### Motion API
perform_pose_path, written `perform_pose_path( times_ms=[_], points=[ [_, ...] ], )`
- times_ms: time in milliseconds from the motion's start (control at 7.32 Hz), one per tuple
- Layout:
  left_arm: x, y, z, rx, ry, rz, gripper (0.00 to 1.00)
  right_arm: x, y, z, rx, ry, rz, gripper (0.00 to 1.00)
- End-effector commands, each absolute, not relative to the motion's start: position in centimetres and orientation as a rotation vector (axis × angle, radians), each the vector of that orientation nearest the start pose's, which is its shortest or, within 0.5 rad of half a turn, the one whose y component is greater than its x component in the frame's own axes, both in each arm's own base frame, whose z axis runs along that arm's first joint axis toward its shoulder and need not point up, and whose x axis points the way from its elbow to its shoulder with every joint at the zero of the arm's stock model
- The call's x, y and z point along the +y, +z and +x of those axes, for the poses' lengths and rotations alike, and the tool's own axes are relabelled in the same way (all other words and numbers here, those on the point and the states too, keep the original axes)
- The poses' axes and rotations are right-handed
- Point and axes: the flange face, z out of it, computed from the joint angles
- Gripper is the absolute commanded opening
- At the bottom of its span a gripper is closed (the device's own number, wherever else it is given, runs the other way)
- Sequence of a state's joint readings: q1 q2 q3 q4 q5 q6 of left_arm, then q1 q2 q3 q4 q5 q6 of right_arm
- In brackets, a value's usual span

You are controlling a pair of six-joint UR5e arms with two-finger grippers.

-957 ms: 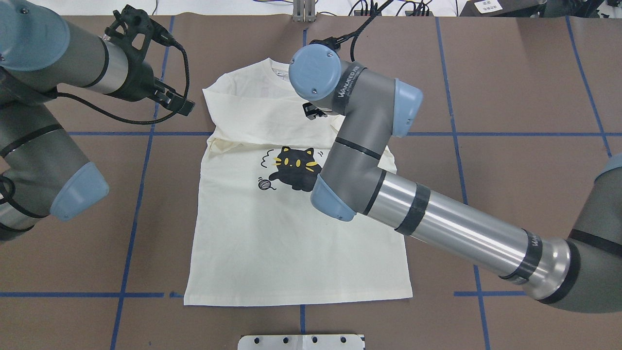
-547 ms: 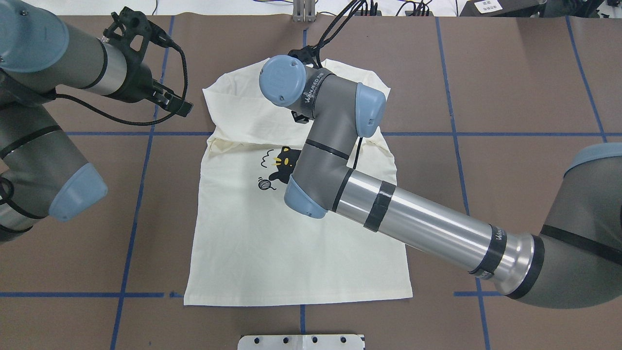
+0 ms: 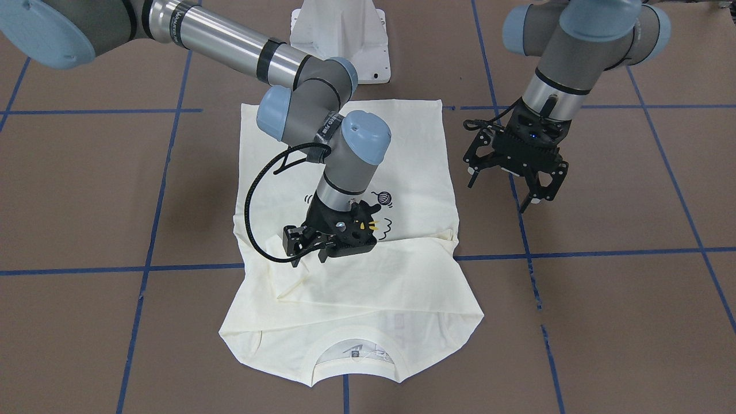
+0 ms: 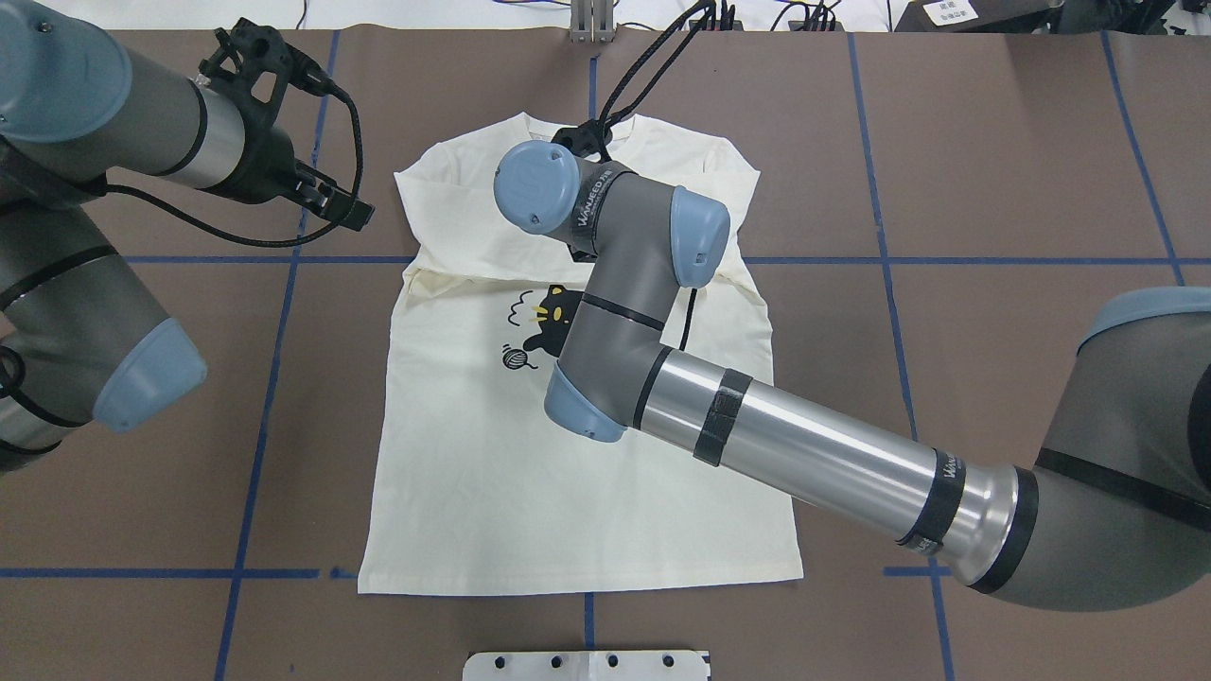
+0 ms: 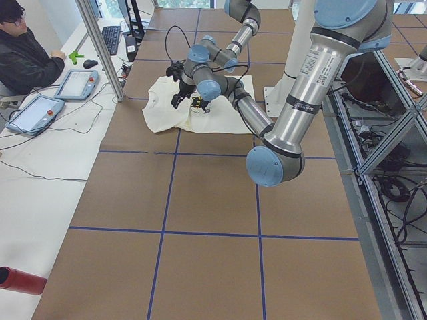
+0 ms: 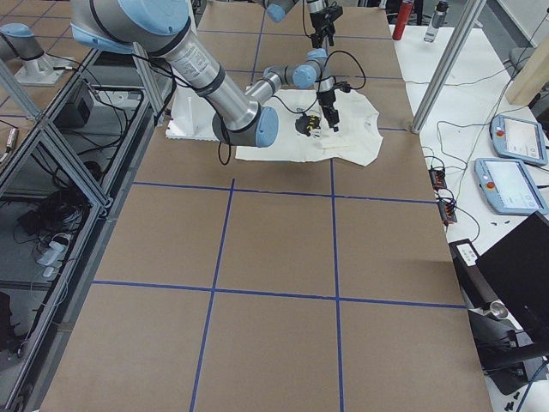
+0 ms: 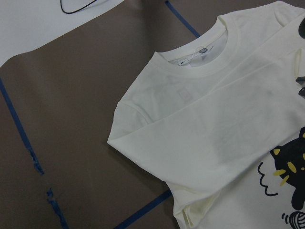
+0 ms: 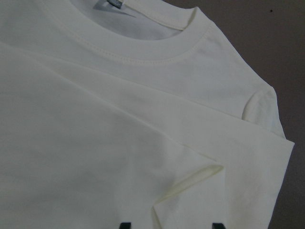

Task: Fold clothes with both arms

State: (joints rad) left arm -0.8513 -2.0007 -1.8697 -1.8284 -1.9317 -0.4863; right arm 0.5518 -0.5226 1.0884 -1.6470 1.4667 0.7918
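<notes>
The cream clothes, one T-shirt [image 4: 492,473], lie flat on the table with the cat print [image 4: 552,317] facing up. Both sleeves are folded across the chest, below the ribbed collar [image 3: 356,345]. My right arm [image 4: 653,246] reaches over the shirt. Its gripper [image 3: 309,259] stands open just above the folded sleeve, whose cuff [image 8: 190,186] lies between the fingertips in the right wrist view. The overhead view hides that gripper under the wrist. My left gripper [image 3: 532,190] hangs open over bare table beside the shirt's shoulder [image 7: 138,124], holding nothing.
The white pedestal base [image 3: 339,34] stands at the robot's side of the table. Blue tape lines [image 4: 274,331] cross the brown surface. A person [image 5: 27,53] sits at a side desk with tablets [image 5: 73,83]. A red bottle [image 5: 20,280] lies off the table.
My right arm swung toward the robot's left across the shirt's chest, so its wrist now covers more of the cat print. The left arm barely moved.
</notes>
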Motion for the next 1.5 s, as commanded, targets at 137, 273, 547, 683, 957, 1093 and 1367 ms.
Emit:
perform_pose_path(
  times_ms=[137, 273, 547, 683, 957, 1093, 1367],
  points=[
    [-51.8, 25.6, 32.3, 0.832, 0.389, 0.618, 1.0, -56.5, 22.2, -63.8, -0.27, -0.22, 0.387, 0.63],
    [-51.8, 25.6, 32.3, 0.831, 0.39, 0.618, 1.0, -56.5, 22.3, -63.8, -0.27, -0.218, 0.387, 0.62],
    [-51.8, 25.7, 32.3, 0.83, 0.39, 0.616, 1.0, -56.6, 22.3, -63.9, -0.267, -0.22, 0.385, 0.56],
    [-51.8, 25.7, 32.3, 0.83, 0.39, 0.617, 1.0, -56.6, 22.5, -63.9, -0.265, -0.22, 0.383, 0.56],
    [-51.8, 25.7, 32.4, 0.83, 0.39, 0.616, 1.0, -56.6, 22.6, -64.0, -0.263, -0.221, 0.38, 0.56],
    [-51.8, 25.7, 32.4, 0.83, 0.39, 0.616, 1.0, -56.6, 22.6, -64.0, -0.263, -0.222, 0.38, 0.56],
    [-51.8, 25.7, 32.4, 0.83, 0.39, 0.616, 1.0, -56.6, 22.9, -64.0, -0.259, -0.223, 0.377, 0.53]
  ],
)
